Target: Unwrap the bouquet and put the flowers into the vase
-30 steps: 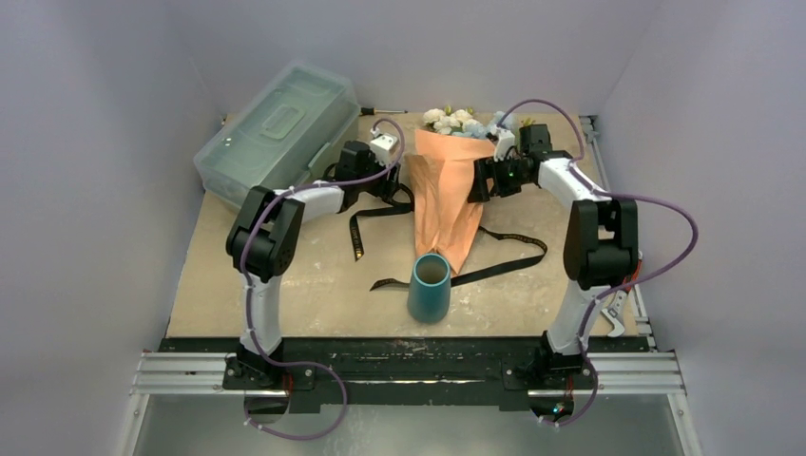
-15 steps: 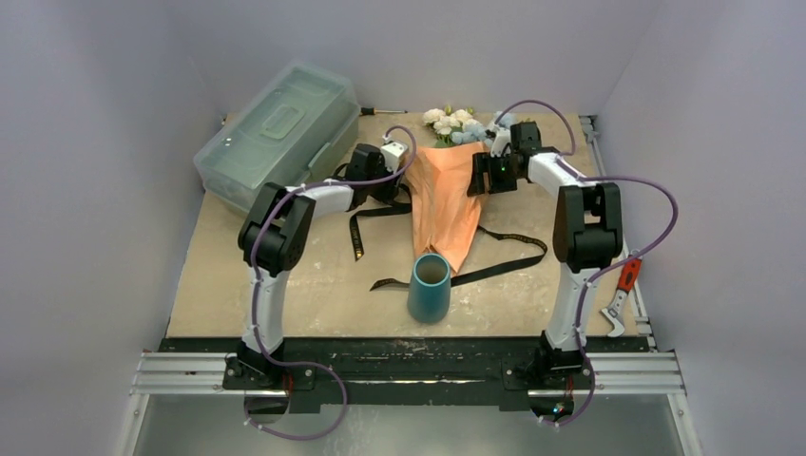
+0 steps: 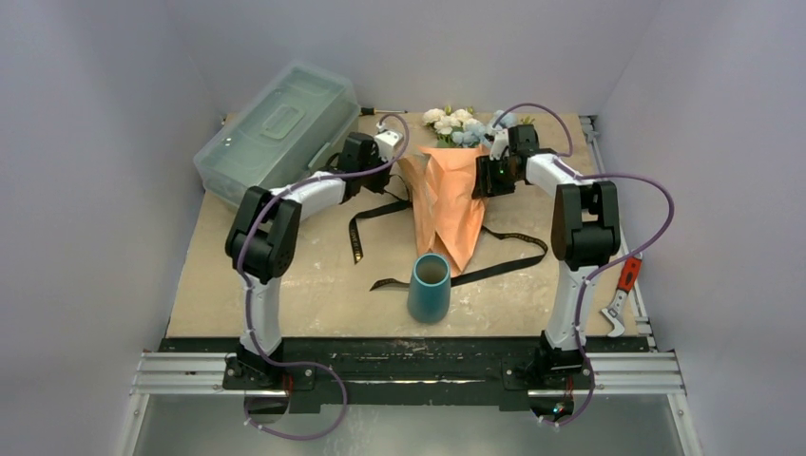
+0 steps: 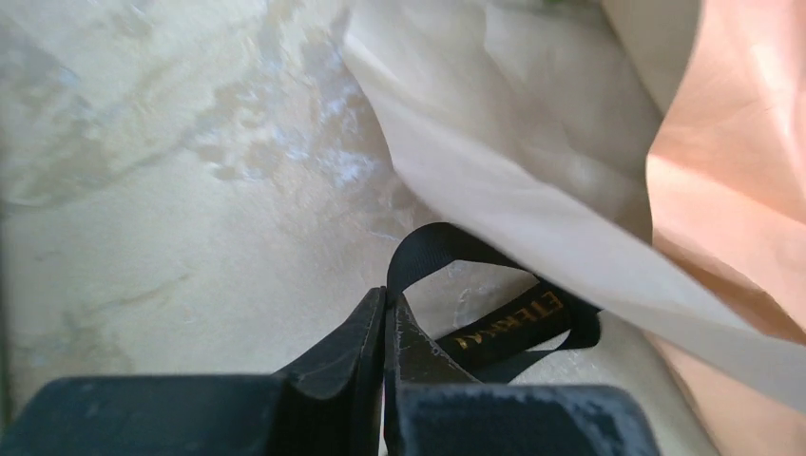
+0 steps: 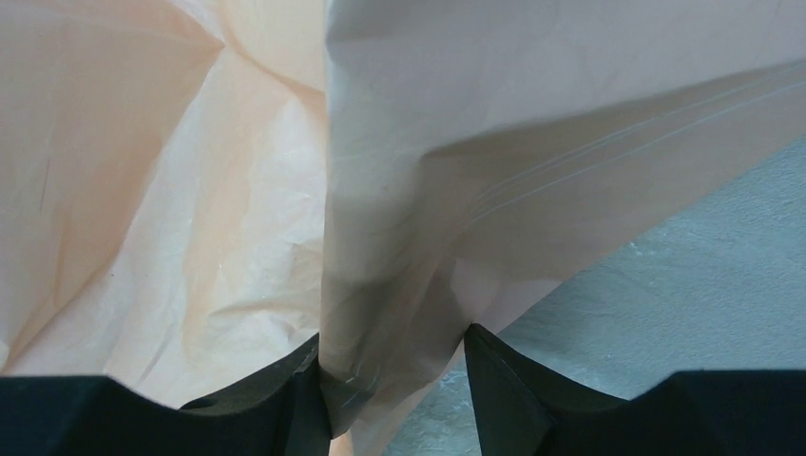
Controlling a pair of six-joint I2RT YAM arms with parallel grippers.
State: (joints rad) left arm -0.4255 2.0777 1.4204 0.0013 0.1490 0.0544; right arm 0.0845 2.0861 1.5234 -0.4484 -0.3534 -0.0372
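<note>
Lying wrapped at the far middle of the bench (image 3: 285, 285), the bouquet (image 3: 447, 195) has its ribbon (image 4: 494, 328) undone, and the vase (image 3: 429, 285) stands empty. Left end effector (image 4: 385, 294) is clenched on ribbon; right end effector (image 5: 394, 351) straddles a paper fold (image 5: 390, 285), grip uncertain.

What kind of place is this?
Probably a robot test booth: plain grey walls box in a tan tabletop, two white-and-black robot arms are bolted to a metal rail, and a translucent grey-green plastic toolbox sits by.
</note>
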